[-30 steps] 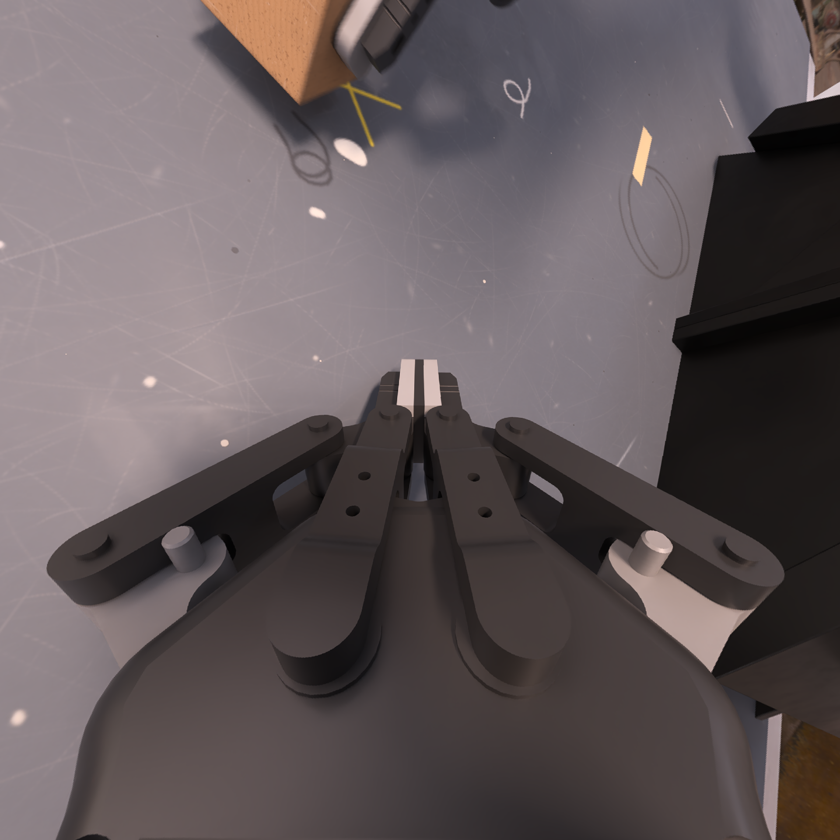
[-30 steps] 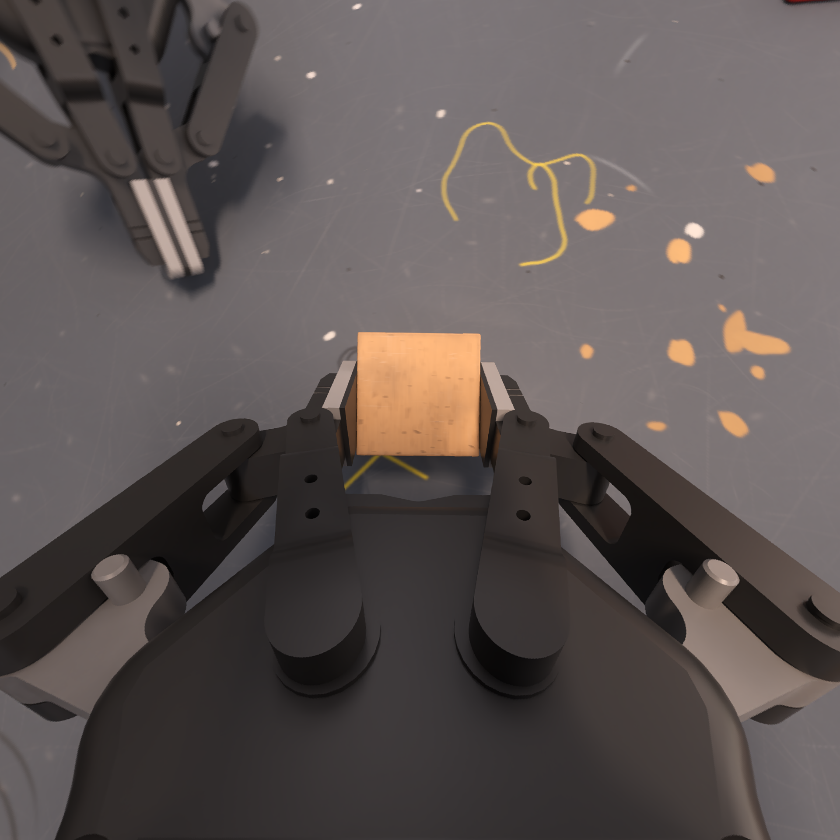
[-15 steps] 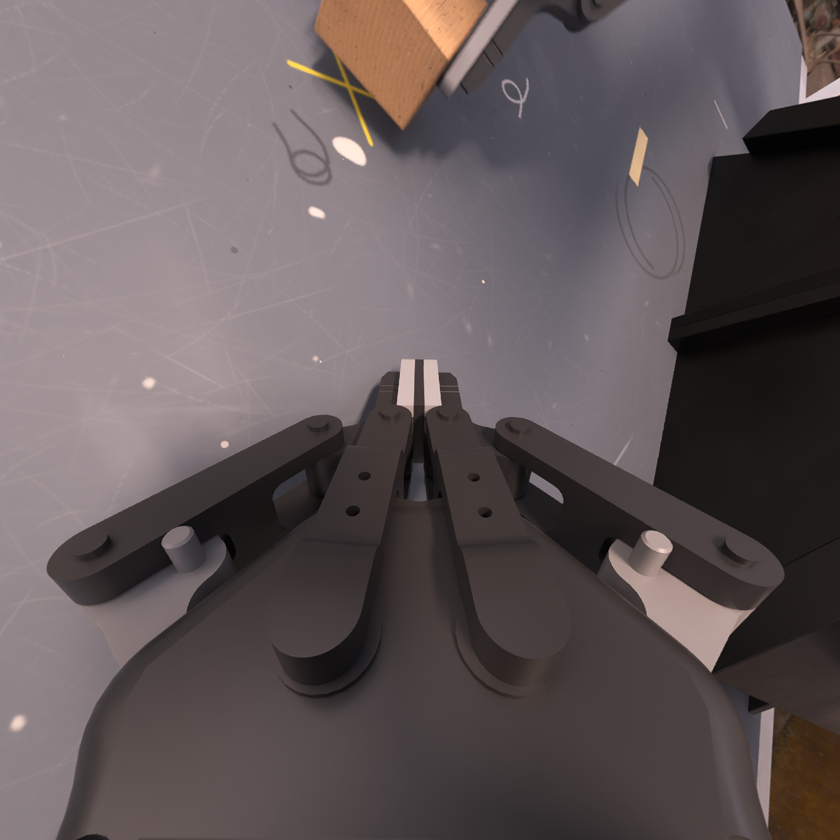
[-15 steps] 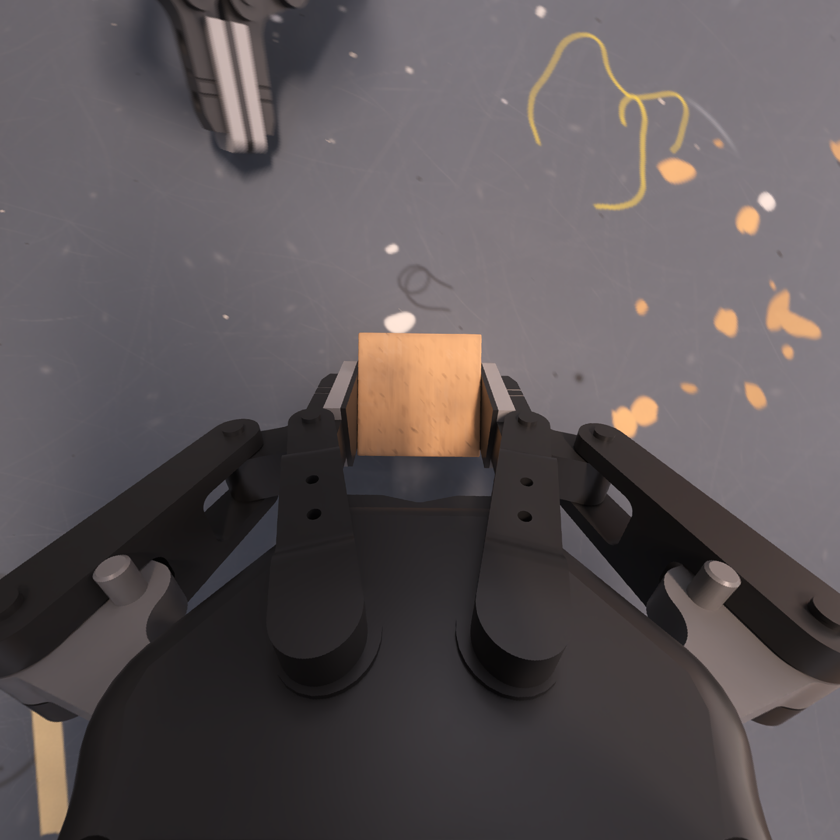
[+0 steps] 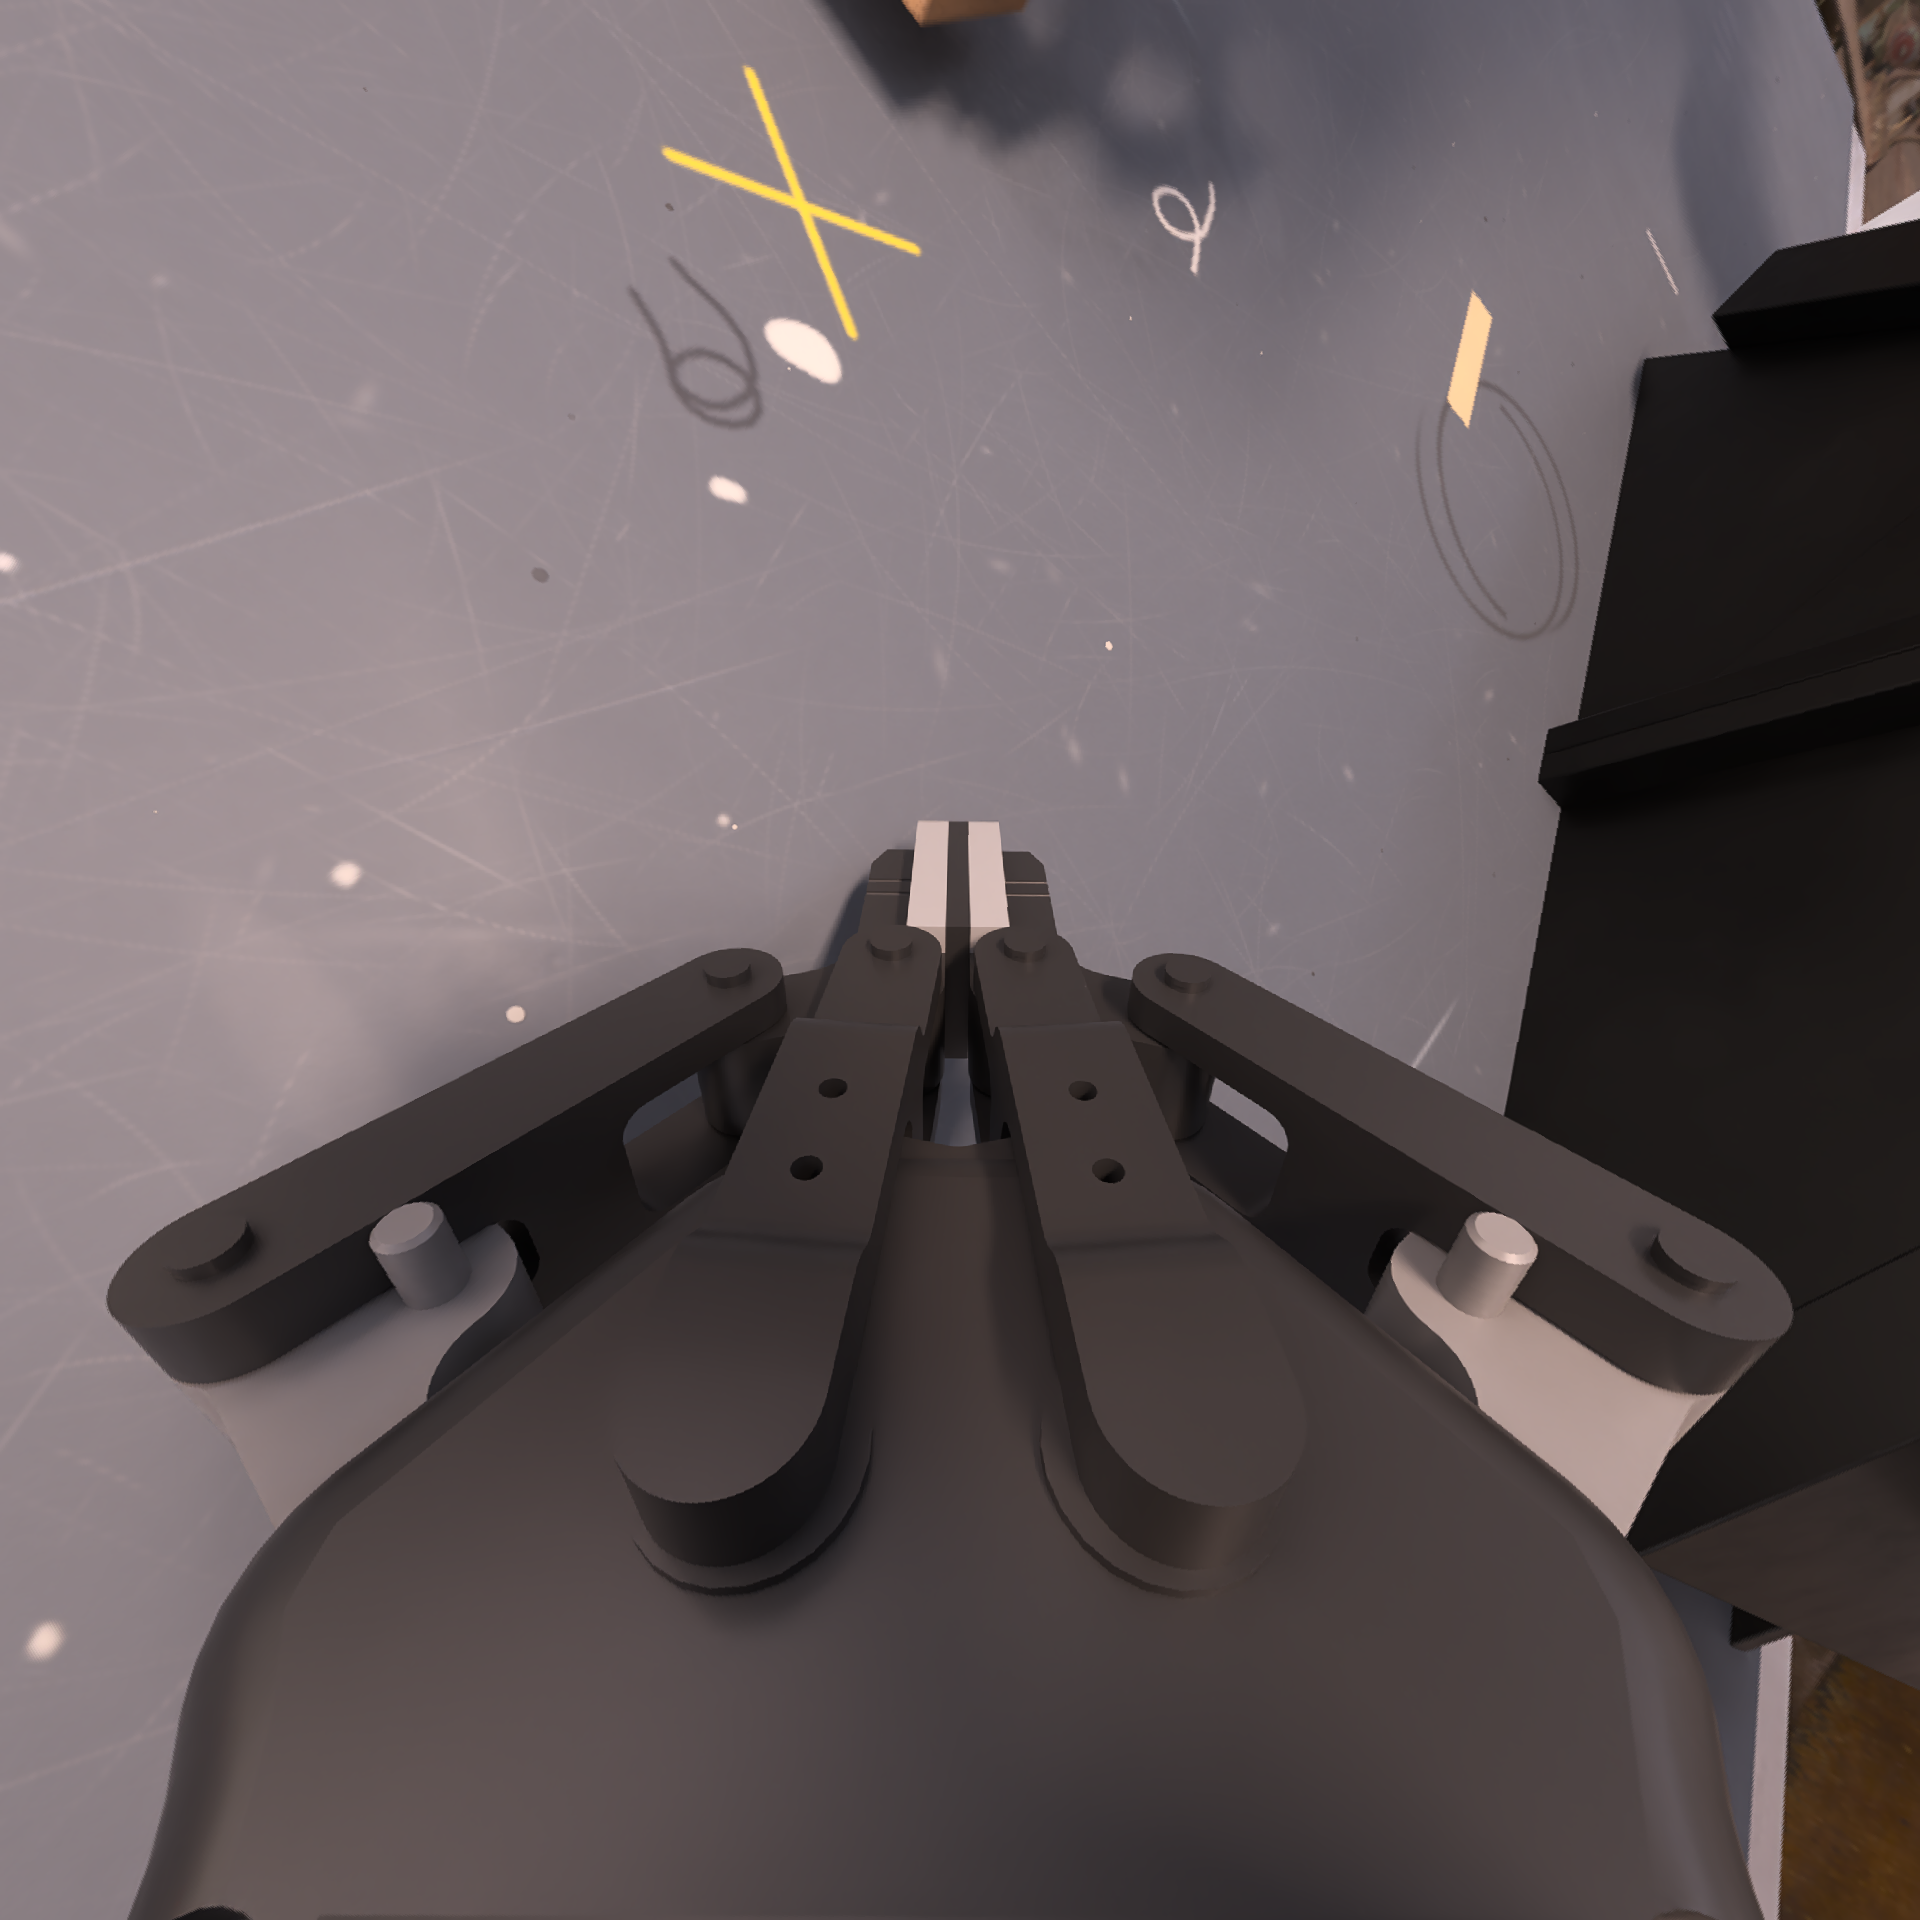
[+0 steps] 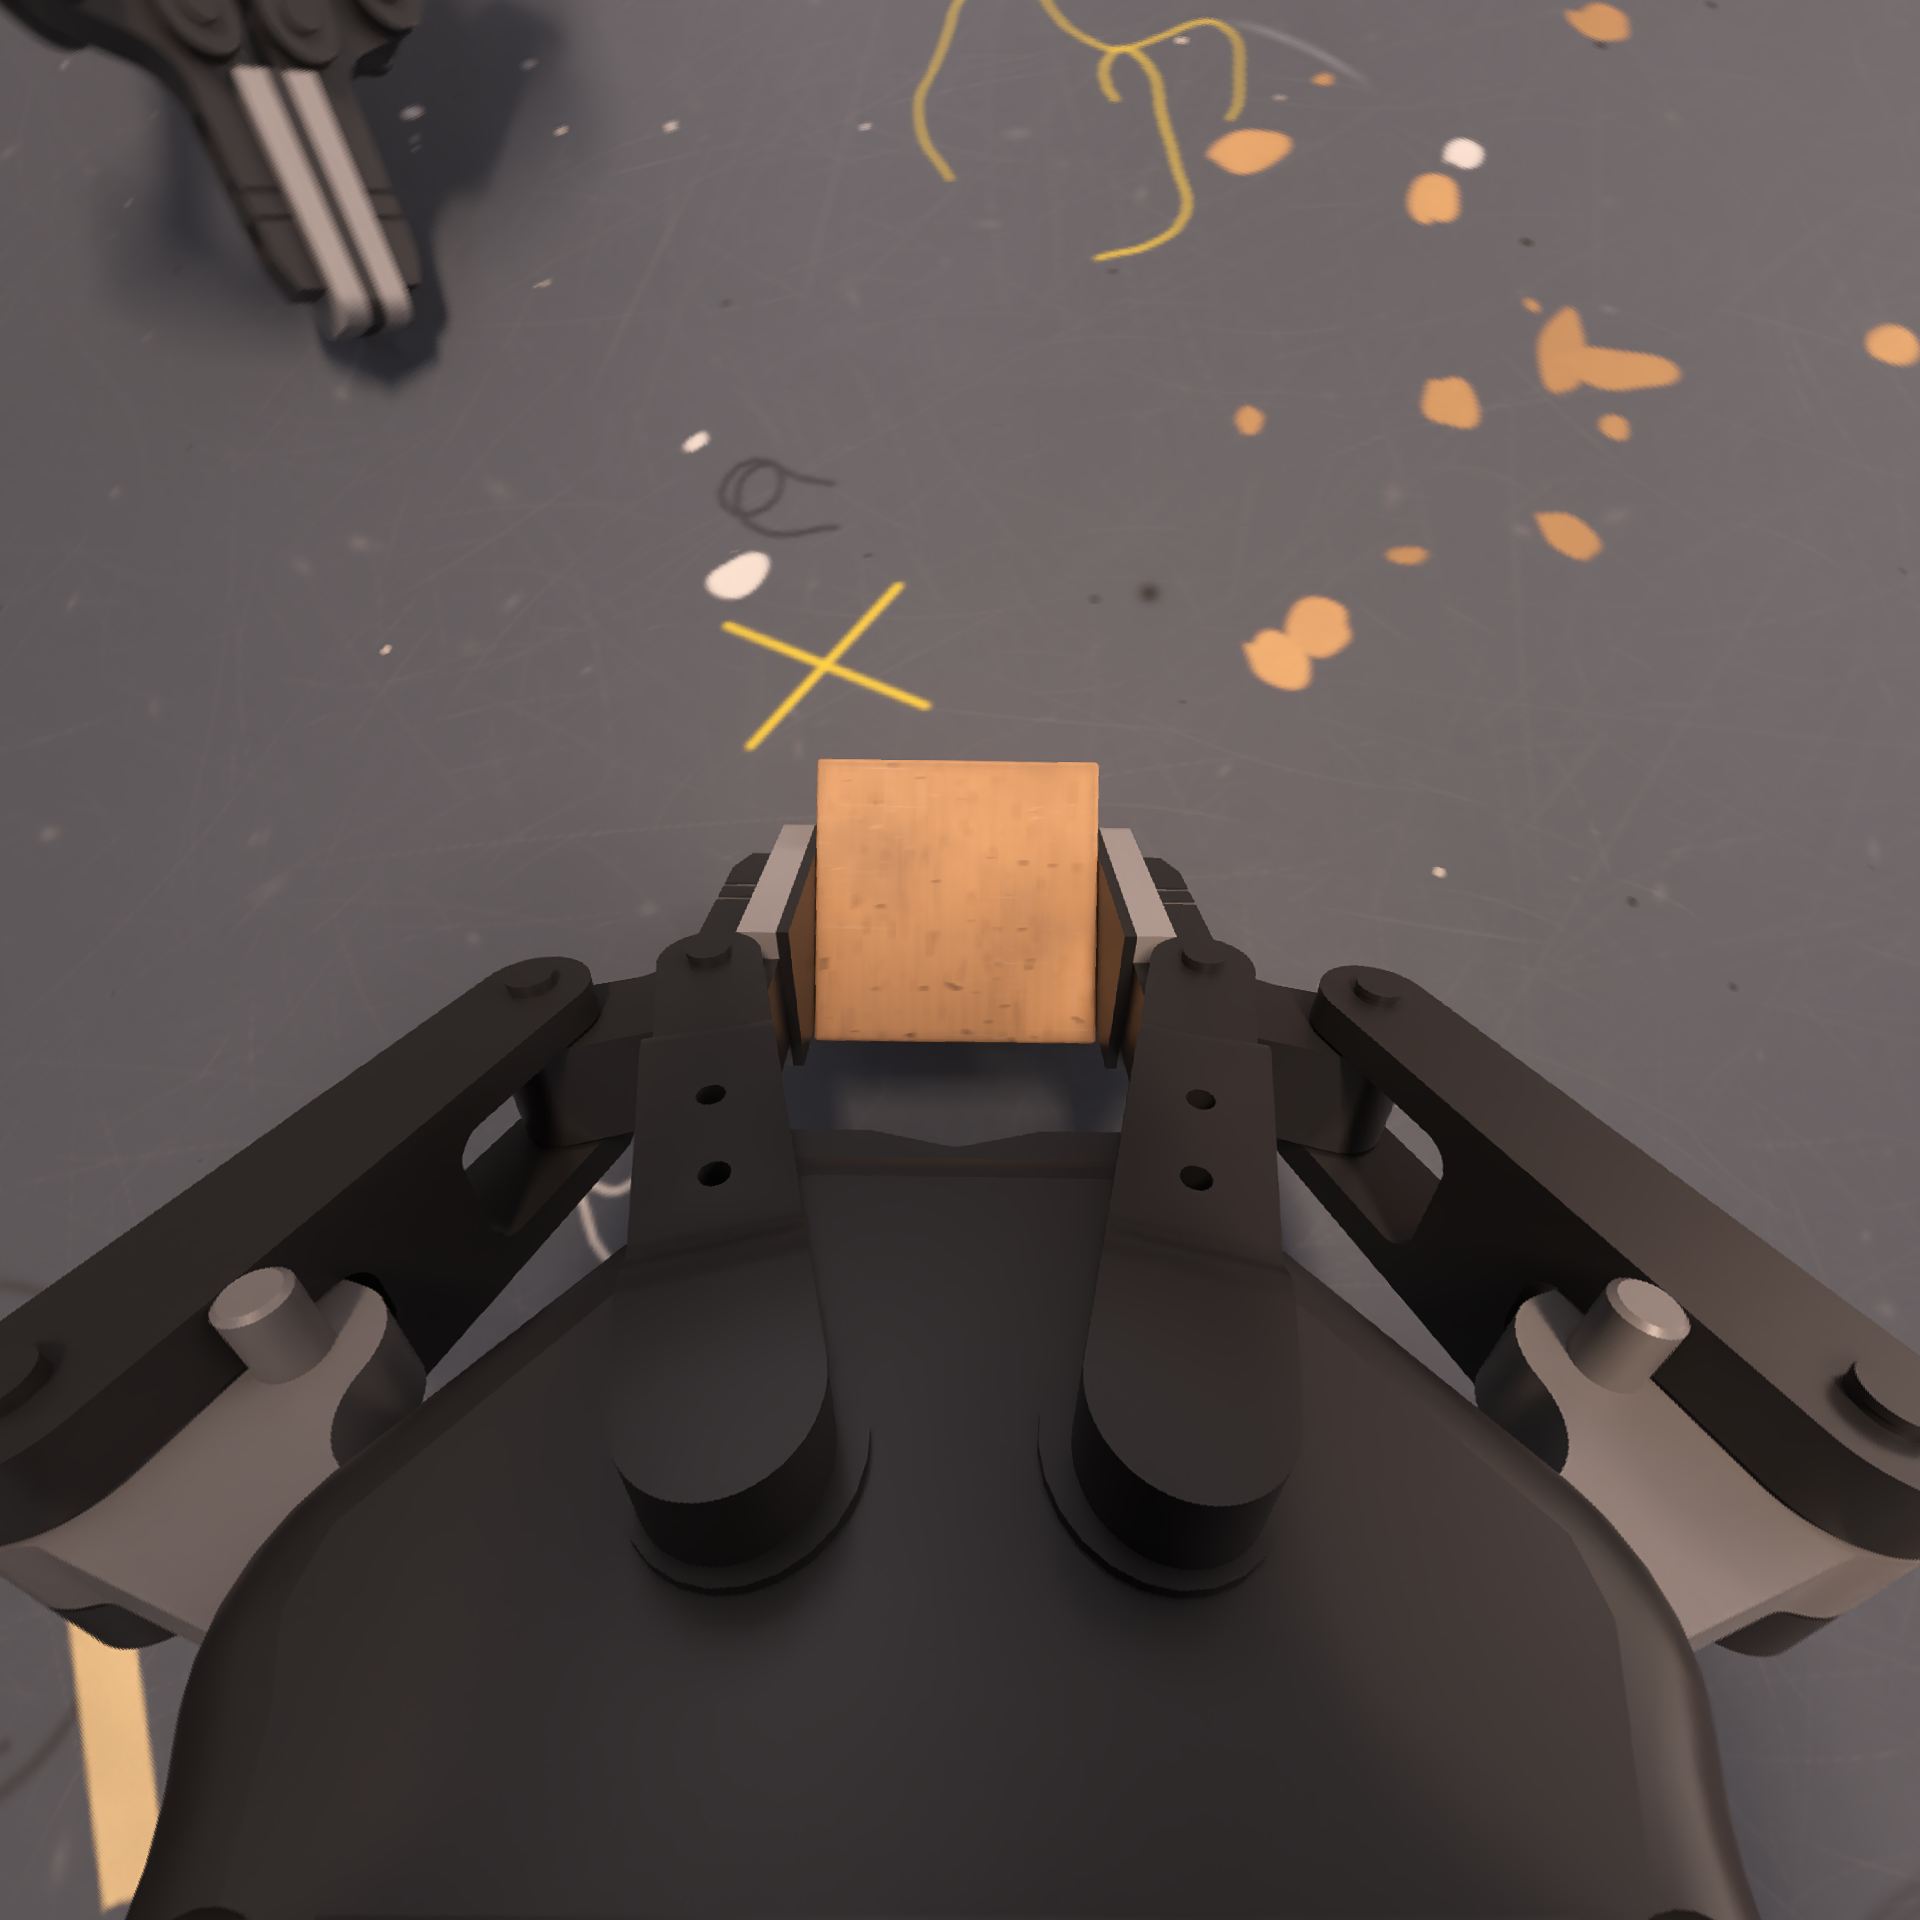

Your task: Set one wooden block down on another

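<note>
My right gripper (image 6: pixel 957 883) is shut on a light wooden block (image 6: pixel 956 902) and holds it above the grey table (image 6: pixel 1351 831). A corner of that block (image 5: pixel 956 8) shows at the top edge of the left wrist view. My left gripper (image 5: pixel 957 842) is shut and empty, close over the table; it also shows far off at the upper left of the right wrist view (image 6: pixel 364 312). No second wooden block is in view.
A yellow cross mark (image 6: pixel 826 665) lies on the table just beyond the held block, also in the left wrist view (image 5: pixel 795 203). A black stepped box (image 5: pixel 1745 831) stands to the right of my left gripper. Orange paint spots (image 6: pixel 1299 644) dot the right side.
My right gripper has carried the block up and away from the yellow cross, which is now uncovered. In the left wrist view the block has slid out past the top edge. My left gripper has not moved.
</note>
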Robot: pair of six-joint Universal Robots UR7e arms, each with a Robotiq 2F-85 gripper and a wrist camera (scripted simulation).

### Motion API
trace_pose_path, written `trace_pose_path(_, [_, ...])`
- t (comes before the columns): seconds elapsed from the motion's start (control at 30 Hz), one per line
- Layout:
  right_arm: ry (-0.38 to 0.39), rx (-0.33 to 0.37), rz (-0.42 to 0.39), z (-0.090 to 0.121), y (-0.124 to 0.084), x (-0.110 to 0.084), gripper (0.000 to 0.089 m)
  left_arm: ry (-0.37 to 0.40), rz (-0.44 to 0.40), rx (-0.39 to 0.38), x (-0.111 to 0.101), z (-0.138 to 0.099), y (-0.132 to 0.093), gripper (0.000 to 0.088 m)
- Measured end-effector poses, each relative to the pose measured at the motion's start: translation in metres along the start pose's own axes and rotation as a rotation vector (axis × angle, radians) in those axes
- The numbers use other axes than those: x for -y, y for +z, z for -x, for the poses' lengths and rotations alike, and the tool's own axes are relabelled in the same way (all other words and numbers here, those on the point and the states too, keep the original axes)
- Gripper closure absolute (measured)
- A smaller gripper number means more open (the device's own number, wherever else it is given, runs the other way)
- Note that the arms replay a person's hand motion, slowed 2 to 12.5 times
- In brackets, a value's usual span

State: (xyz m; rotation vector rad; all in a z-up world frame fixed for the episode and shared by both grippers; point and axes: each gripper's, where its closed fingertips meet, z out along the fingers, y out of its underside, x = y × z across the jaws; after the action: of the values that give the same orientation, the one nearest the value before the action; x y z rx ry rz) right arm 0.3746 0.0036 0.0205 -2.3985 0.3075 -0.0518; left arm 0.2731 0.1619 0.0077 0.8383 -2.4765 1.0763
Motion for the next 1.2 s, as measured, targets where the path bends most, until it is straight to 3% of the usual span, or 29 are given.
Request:
trace_pose_path(0.23, [-0.154, 0.035, 0.035, 0.036, 0.001, -0.002, 0.0468, 0.001, 0.000, 0.000, 0.000, 0.000, 0.000, 0.0882])
trace_pose_path(0.4, [-0.174, 0.005, 0.059, 0.039, -0.003, -0.005, 0.0468, 0.002, 0.005, -0.009, 0.000, 0.000, 0.000, 0.0882])
trace_pose_path(0.5, [-0.137, -0.049, 0.056, 0.026, -0.007, -0.009, 0.0468, 0.003, 0.008, -0.014, 0.000, 0.000, 0.001, 0.0882])
trace_pose_path(0.67, [0.001, -0.165, 0.020, -0.009, -0.016, -0.020, 0.0468, 0.007, 0.011, -0.017, 0.001, 0.000, 0.001, 0.0882])
trace_pose_path(0.8, [0.105, -0.132, -0.040, -0.015, -0.020, -0.023, 0.0468, 0.011, 0.012, -0.016, 0.001, 0.000, 0.001, 0.0882])
trace_pose_path(0.9, [0.138, -0.097, -0.070, -0.011, -0.018, -0.021, 0.0468, 0.012, 0.012, -0.013, 0.001, 0.000, 0.001, 0.0882])
trace_pose_path(0.97, [0.109, -0.087, -0.067, -0.005, -0.016, -0.020, 0.0468, 0.013, 0.011, -0.011, 0.001, 0.000, 0.001, 0.0882])
trace_pose_path(1.2, [-0.100, -0.021, -0.003, 0.037, -0.004, -0.013, 0.0468, 0.011, 0.006, -0.003, 0.002, 0.000, 0.001, 0.0882])
